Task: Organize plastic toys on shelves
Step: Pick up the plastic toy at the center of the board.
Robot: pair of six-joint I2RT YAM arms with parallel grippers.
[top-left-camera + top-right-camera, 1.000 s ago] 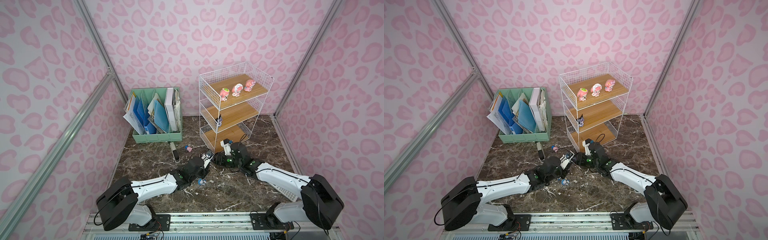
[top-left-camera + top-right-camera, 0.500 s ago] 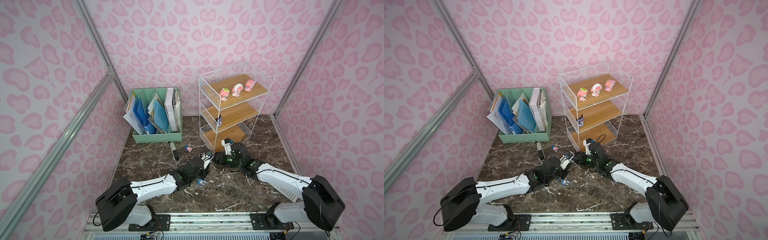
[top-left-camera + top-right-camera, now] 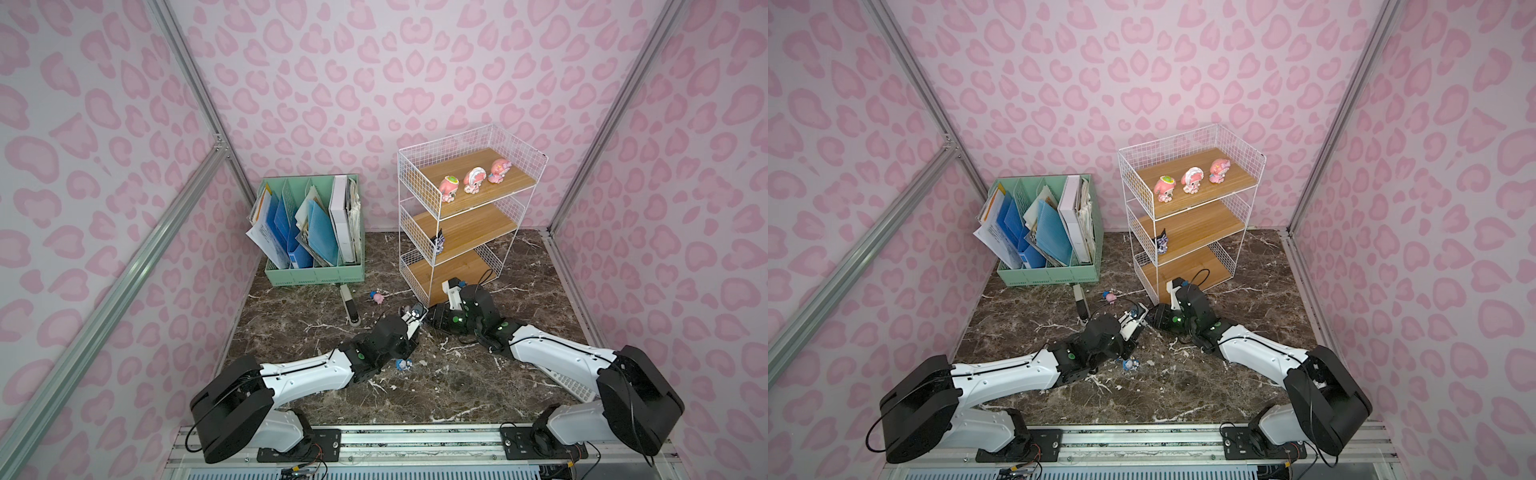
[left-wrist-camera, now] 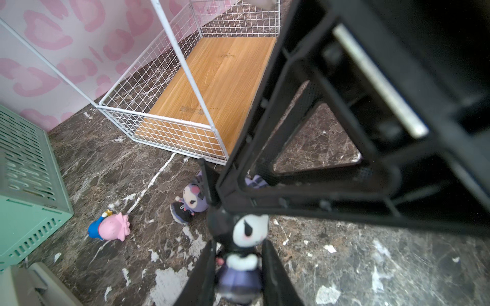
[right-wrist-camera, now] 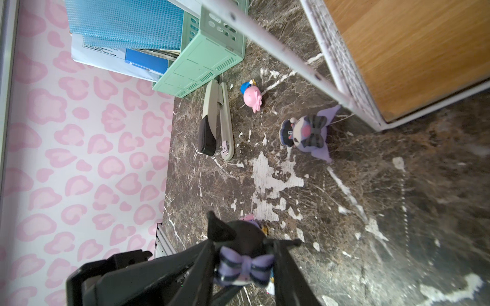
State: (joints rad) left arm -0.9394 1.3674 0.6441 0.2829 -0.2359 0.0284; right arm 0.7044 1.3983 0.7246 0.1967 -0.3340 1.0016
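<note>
My left claw (image 4: 238, 247) is pinched shut on a black figurine (image 4: 248, 230). It grips the purple dress, and the white face is turned to the left wrist camera. My right claw (image 5: 245, 246) meets it head-on. The right wrist view shows the back of the same head and its purple bow between my fingers (image 5: 285, 265), one at each side. I cannot tell whether they press or merely flank it.

In both top views the two claws meet tip to tip low over the worktop (image 3: 457, 386), just in front of the rack (image 3: 419, 232), and the held toy is all but hidden. Only those views show three pink figurines (image 3: 473, 180) on the top board and a dark figurine (image 3: 439, 243) at the edge of the middle board, both well above the claws. They also show a blue toy (image 3: 403, 365) on the worktop in front of the left claw.

The wrist views show more closely what lies beyond the claws. A purple figurine (image 4: 191, 201) lies on its side near the rack's corner, with a pink toy (image 4: 111, 227) further out. The right wrist view shows the stapler (image 5: 216, 124) beside the file box (image 5: 201, 66).
</note>
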